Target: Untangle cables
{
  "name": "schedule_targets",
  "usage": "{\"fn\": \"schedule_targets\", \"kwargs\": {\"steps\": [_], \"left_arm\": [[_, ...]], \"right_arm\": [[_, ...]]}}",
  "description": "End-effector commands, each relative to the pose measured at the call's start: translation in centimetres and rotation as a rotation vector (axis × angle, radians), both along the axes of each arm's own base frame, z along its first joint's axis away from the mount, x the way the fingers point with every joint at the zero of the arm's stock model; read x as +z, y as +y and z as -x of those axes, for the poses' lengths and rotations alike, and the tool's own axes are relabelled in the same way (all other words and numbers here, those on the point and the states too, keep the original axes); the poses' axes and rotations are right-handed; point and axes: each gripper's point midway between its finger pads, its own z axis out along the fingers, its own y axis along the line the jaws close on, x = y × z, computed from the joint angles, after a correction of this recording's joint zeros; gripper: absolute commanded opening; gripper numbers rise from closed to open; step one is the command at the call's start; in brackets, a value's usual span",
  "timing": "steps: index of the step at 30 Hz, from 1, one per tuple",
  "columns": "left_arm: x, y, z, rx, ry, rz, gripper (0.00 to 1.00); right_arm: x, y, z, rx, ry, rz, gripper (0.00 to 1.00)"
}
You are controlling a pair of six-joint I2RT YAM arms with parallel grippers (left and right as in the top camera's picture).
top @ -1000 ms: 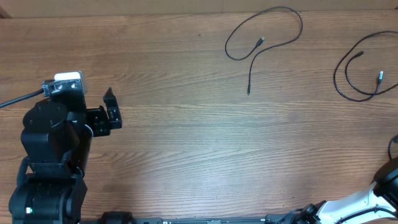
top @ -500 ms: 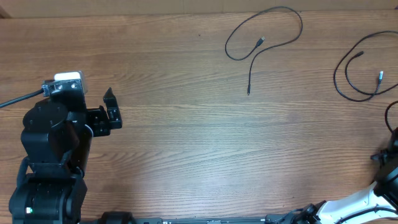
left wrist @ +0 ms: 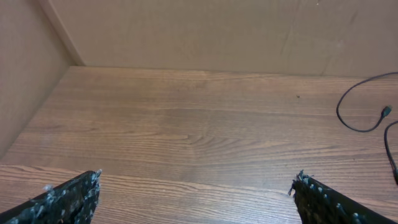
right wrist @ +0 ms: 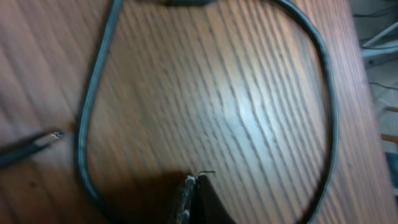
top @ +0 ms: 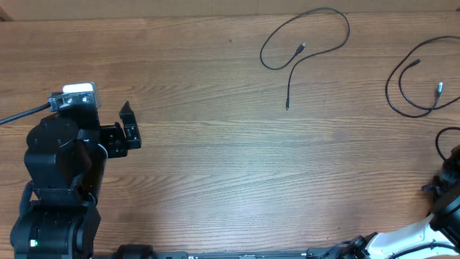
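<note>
Right wrist | cable (right wrist: 81,130) held in closed right end effector (right wrist: 194,182) | touching

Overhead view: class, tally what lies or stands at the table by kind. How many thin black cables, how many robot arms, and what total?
Thin black cables: 3 (one cut off at the right edge)
Robot arms: 2
Total: 5

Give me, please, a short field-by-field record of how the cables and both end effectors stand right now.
surface: brown wooden table
left end effector: open, empty
right end effector: shut, holding third thin black cable
first thin black cable: far centre, open loop, alone
second thin black cable: far right, separate loop
third thin black cable: looped on the table, held by right end effector
</note>
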Motion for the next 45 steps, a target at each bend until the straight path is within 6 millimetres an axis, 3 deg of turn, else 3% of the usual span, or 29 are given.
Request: {"fn": "schedule_targets", "kwargs": {"steps": [1, 6, 9, 12, 17, 20, 23, 28, 32, 35, 37, 41, 44, 45], "left_arm": [[0.3, -0.2, 0.0, -0.005, -0.013, 0.019, 1.00], [0.3, -0.2, 0.0, -0.005, -0.013, 0.019, 1.00], [0.3, -0.2, 0.0, -0.005, -0.013, 0.019, 0.99], [0.3, -0.2, 0.0, -0.005, -0.013, 0.019, 1.00], [0.3, -0.2, 0.0, -0.005, -0.013, 0.019, 0.99], [0.3, -0.2, 0.0, -0.005, -0.013, 0.019, 1.00], [0.3, -0.2, 0.0, -0.005, -0.012, 0.019, 1.00], [0.3, -0.2, 0.0, -0.005, -0.012, 0.019, 1.00], [0.3, -0.2, 0.0, -0.005, -0.012, 0.019, 1.00], [0.3, -0.2, 0.0, -0.005, -0.012, 0.019, 0.99], [0.3, -0.2, 0.0, -0.005, -0.012, 0.019, 0.99], [0.3, -0.2, 0.0, -0.005, -0.012, 0.019, 1.00], [0.3, -0.2, 0.0, -0.005, -0.012, 0.019, 1.00], [0.3, -0.2, 0.0, -0.005, -0.012, 0.019, 0.99]], "right_arm": [[-3.6, 2.8, -8.3, 0.054, -0.407, -0.204, 0.04], [-2.7, 1.8, -14.9, 0.097, -0.673, -0.152, 0.04], [-2.0, 1.3, -17.2, 0.113, -0.748, -0.109, 0.04], [-2.0, 1.4, -17.3, 0.104, -0.737, -0.096, 0.04], [-2.7, 2.3, -15.2, 0.084, -0.647, -0.132, 0.04], [-1.6, 2.3, -14.7, 0.113, -0.629, -0.158, 0.04], [2.3, 1.4, -15.3, 0.188, -0.630, -0.154, 0.04], [14.2, -0.7, -17.0, 0.320, -0.664, -0.064, 0.13], [22.8, 0.1, -18.4, 0.447, -0.727, 0.013, 0.25], [27.3, 2.8, -20.2, 0.598, -0.811, 0.023, 0.34], [29.7, 5.8, -21.8, 0.717, -0.882, 0.008, 0.38], [31.9, 11.4, -23.2, 0.862, -0.925, -0.018, 0.44], [33.3, 16.2, -24.0, 0.987, -0.944, -0.038, 0.63], [33.4, 17.3, -24.0, 1.015, -0.939, -0.041, 0.81]]}}
